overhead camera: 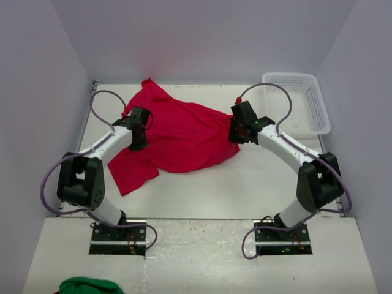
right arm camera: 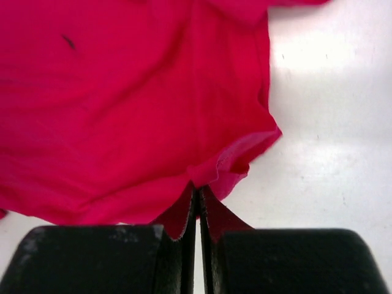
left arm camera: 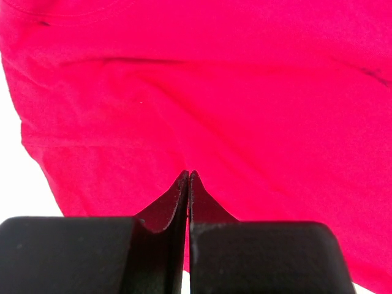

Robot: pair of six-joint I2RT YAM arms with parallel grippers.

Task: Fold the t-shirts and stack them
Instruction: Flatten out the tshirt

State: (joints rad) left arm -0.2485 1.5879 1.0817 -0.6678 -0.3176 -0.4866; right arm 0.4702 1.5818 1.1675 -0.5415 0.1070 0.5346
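Currently: red t-shirt lies crumpled and unfolded at centre of bench, between both arms. On left hand, fingers pressed together, holding nothing above shirt's left side. On right hand, fingers closed, clamping hem at shirt's right edge. White mesh basket sits at far right corner, apart from shirt. Green cloth lies at near left edge.

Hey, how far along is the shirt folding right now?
Nothing is folded or stacked yet: the red t-shirt lies rumpled on the table. In hand: the right gripper is shut on its cloth, the left gripper is shut and empty. Left: flatten it, fold it, stack it.
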